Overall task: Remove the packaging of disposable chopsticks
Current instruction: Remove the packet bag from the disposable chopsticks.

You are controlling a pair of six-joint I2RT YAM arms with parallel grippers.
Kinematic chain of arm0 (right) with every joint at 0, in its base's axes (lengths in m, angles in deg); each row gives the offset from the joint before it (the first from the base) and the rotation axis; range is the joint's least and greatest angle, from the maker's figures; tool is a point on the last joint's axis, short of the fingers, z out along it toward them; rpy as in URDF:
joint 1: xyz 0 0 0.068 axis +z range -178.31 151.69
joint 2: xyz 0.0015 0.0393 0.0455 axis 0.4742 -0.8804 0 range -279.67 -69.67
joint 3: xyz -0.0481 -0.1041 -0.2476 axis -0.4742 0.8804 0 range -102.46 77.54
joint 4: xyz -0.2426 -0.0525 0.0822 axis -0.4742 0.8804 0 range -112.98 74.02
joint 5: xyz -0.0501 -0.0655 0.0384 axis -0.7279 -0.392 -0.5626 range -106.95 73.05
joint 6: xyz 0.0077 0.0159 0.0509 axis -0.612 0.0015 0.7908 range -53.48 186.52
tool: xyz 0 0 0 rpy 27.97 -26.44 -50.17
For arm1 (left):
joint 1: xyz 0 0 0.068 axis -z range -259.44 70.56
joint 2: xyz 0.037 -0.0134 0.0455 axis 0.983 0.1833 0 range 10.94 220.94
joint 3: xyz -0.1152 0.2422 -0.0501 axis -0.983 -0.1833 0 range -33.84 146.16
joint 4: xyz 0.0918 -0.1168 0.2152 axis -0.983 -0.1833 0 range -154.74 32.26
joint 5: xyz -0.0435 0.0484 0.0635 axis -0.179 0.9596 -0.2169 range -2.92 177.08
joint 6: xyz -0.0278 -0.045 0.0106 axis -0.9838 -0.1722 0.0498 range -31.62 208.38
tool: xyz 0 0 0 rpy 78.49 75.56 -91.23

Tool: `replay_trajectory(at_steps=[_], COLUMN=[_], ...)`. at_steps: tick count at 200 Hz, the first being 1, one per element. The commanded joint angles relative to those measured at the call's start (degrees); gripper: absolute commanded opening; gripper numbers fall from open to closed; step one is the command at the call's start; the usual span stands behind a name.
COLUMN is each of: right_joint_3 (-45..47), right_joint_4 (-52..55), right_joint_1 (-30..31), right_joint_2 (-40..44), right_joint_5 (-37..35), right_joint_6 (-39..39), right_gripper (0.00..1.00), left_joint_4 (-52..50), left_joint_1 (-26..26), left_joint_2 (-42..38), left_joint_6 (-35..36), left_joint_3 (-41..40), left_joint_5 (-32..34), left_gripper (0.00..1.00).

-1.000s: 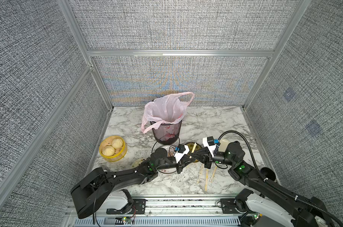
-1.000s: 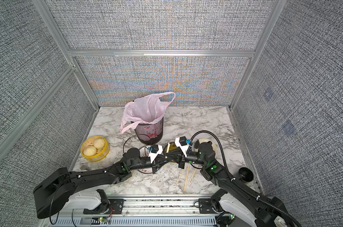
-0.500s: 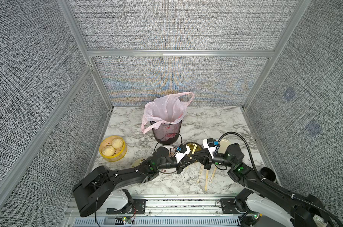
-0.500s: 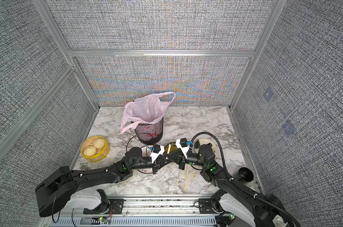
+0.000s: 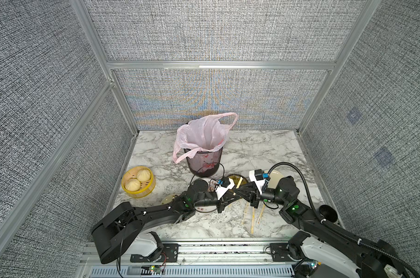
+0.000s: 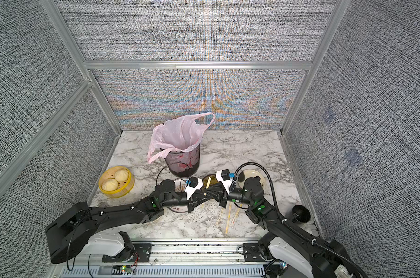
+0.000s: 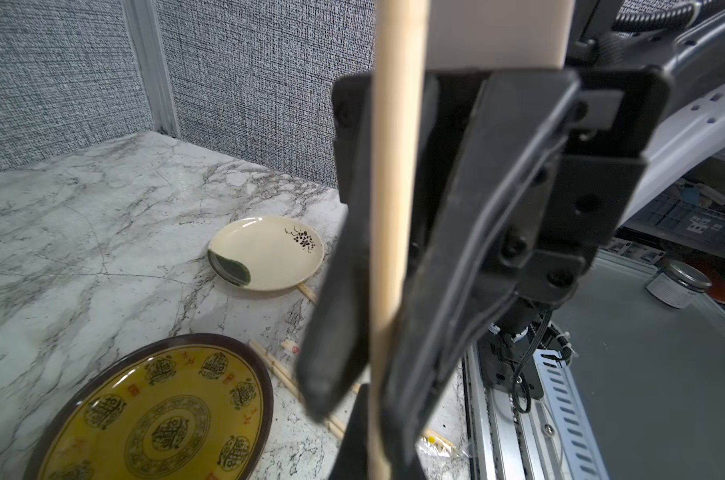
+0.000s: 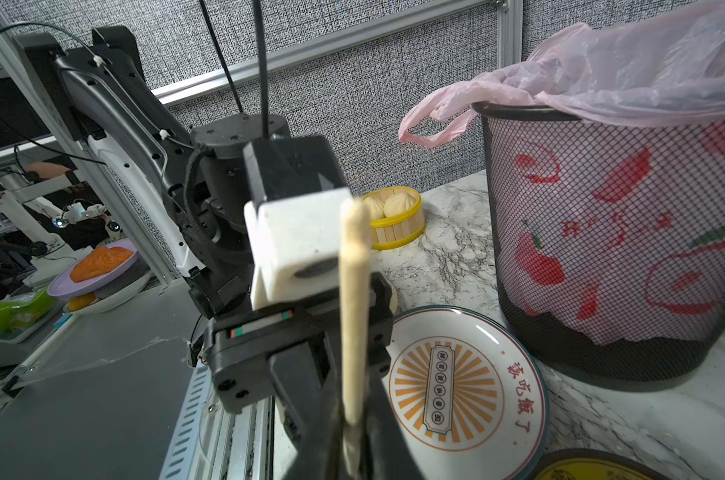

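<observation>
- Okay, held chopstick pair (image 7: pixel 394 187): pale, bare-looking wood, lifted off the marble table (image 5: pixel 264 149), front-centre, right where both gripper tips meet.
- Long axis roughly front-to-back, crosswise to the line of the two arms. Far end tipped slightly rightward, by the near rim of the olive-yellow plate (image 5: pixel 242 178). Near end poking out toward the front rail, below the fingers in both top views.
- Any sleeve on this pair: cannot tell.
- Left gripper (image 5: pixel 233 195): closed tight, pinching the pair partway along its length.
- Right gripper (image 7: pixel 363 399): fingers (image 7: pixel 336 299) close on either side of the same pair. Gripping or just clear of it: cannot tell.
- Three more chopstick pairs (image 5: pixel 253 216) flat on the marble just right of the grippers, near the front edge, fanned, long axes also roughly front-to-back.
- Clear crinkled packaging (image 7: pixel 437 444) at the end of one of these, seen in the left wrist view.
- Further out: white plate with orange sunburst (image 8: pixel 456 399) under the left wrist, cream plate with dark glaze patch (image 7: pixel 265 253) partly hidden behind the right arm, small pale plate (image 5: pixel 169 198) by the left forearm.
- Mesh bin (image 5: pixel 204 166) lined with pink bag (image 5: pixel 201 134) behind the plates. Yellow steamer (image 5: pixel 138 192) with two buns (image 5: pixel 143 175) well to the left. Black cup (image 5: pixel 327 213) at the right front corner.
</observation>
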Motion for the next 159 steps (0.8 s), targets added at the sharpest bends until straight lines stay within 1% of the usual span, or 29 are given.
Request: replay_trajectory(at_steps=[1,13,25,44,59,75,91,116,133,144,159], right_joint_3=[1.23,2.69,4.41,6.89,8.57,8.75,7.72,8.49,7.90,7.22,7.08], right_joint_4=[-1.69,-1.41,-1.28,-1.00,-3.00,-4.26,-4.92,-13.22,-16.01,-17.29,-21.94], right_joint_1=[-0.05,-0.03,-0.03,-0.03,0.10,1.11,2.40,3.40,3.90,4.35,4.85], right_joint_2=[0.54,1.48,2.61,4.10,4.53,3.40,1.33,-2.86,-5.82,-7.85,-10.85], right_joint_5=[0.13,-0.07,-0.88,-1.49,-0.94,-0.36,0.09,-0.24,-0.88,-0.65,-0.21], right_joint_6=[0.98,1.06,1.16,1.01,1.33,1.29,1.00,2.90,3.24,3.28,4.18], right_gripper=[0.50,0.59,0.66,0.69,0.71,0.71,0.70,0.66,0.64,0.60,0.55], left_joint_4=[0.10,-0.22,0.06,0.46,0.74,3.24,8.34,10.49,11.90,12.63,13.71], left_joint_1=[-0.04,-0.05,-0.05,-0.05,-0.05,-0.05,-0.05,0.00,0.05,0.12,0.13], left_joint_2=[-0.84,-2.00,-3.21,-5.24,-6.78,-7.31,-7.36,-7.59,-7.17,-6.98,-6.70], left_joint_6=[-0.59,-0.68,-0.90,-1.79,-2.26,-3.16,-4.27,-4.91,-5.43,-5.86,-6.22], left_joint_3=[0.04,-0.03,-0.22,-0.48,-0.66,-1.24,-2.76,-3.15,-3.19,-3.25,-3.37], left_joint_5=[1.16,2.82,4.06,6.90,8.43,7.85,7.03,6.43,6.38,6.58,6.43], left_gripper=[0.00,0.00,0.00,0.00,0.00,0.00,0.00,0.00,0.00,0.00,0.00])
